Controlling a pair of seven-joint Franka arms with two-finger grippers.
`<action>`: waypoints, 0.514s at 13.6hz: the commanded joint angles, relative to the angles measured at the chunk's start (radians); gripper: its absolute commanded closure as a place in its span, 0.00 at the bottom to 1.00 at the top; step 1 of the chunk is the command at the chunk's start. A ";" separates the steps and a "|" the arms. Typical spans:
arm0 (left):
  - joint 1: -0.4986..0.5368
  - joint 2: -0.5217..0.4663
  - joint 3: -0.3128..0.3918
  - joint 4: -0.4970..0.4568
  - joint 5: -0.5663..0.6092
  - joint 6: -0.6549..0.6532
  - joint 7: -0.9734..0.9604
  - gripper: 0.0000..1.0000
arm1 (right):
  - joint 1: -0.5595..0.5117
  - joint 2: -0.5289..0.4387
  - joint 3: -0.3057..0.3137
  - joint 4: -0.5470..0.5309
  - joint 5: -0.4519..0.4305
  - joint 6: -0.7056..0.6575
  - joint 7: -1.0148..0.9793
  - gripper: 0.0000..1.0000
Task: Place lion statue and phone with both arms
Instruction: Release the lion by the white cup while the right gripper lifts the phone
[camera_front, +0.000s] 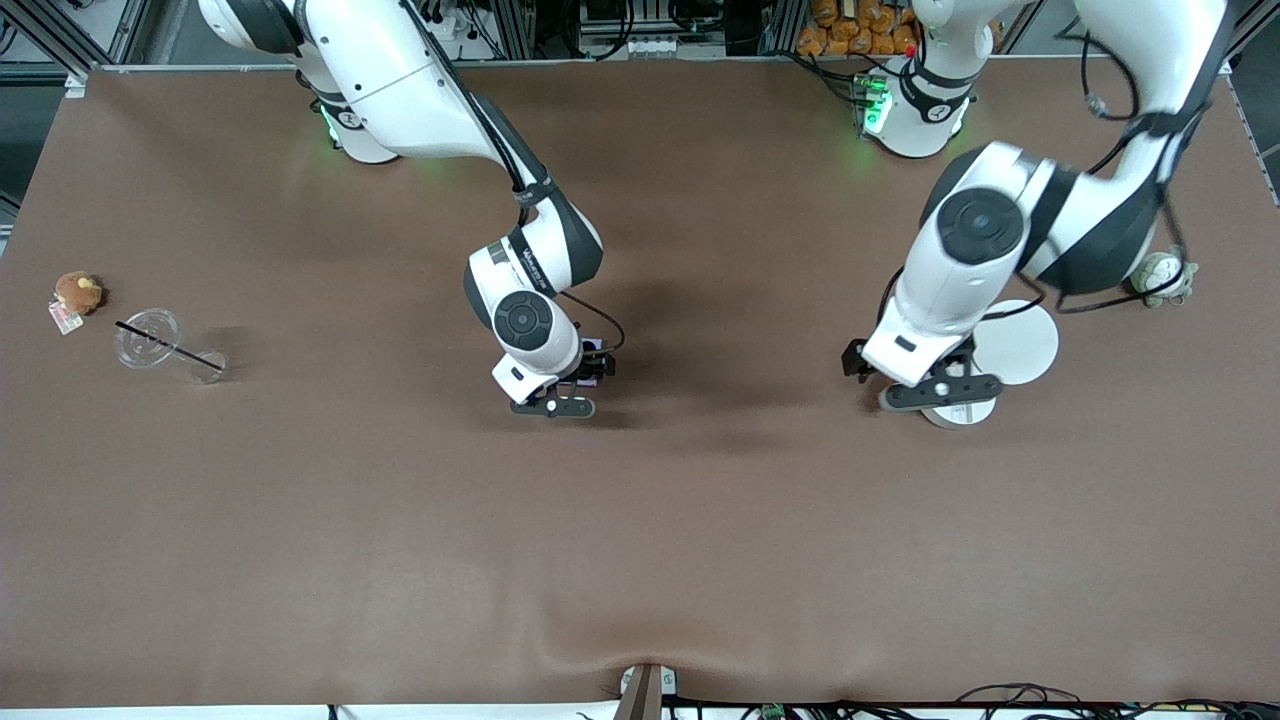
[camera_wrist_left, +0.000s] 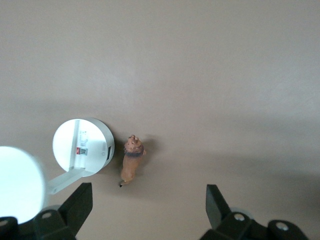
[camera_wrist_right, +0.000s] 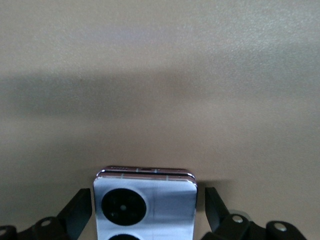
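The lavender phone (camera_wrist_right: 145, 210), with its black round lenses showing, lies flat on the table between the fingers of my right gripper (camera_wrist_right: 145, 215). The fingers stand on either side of it with small gaps, so the gripper is open. In the front view this gripper (camera_front: 567, 388) is low over the table's middle, and only a sliver of the phone (camera_front: 592, 346) shows. The reddish-brown lion statue (camera_wrist_left: 132, 166) lies on the table beside a white round lamp base. My left gripper (camera_wrist_left: 149, 206) is open and empty well above it, with the statue nearer one finger. In the front view the left gripper (camera_front: 935, 390) hides the statue.
A white disc (camera_front: 1018, 343) and the white round lamp base lie by the left gripper. A grey-green plush (camera_front: 1163, 275) sits at the left arm's end. A brown plush (camera_front: 78, 292) and a tipped clear cup with a straw (camera_front: 160, 342) lie at the right arm's end.
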 joint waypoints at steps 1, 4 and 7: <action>0.011 0.002 -0.037 0.151 -0.031 -0.146 0.003 0.00 | 0.018 -0.009 -0.007 -0.034 0.014 0.032 0.024 0.67; 0.011 0.001 -0.040 0.295 -0.054 -0.286 0.027 0.00 | 0.004 -0.020 -0.008 -0.016 0.014 -0.053 0.036 1.00; 0.043 -0.001 -0.042 0.366 -0.077 -0.340 0.064 0.00 | -0.044 -0.103 -0.015 0.004 0.013 -0.252 0.019 1.00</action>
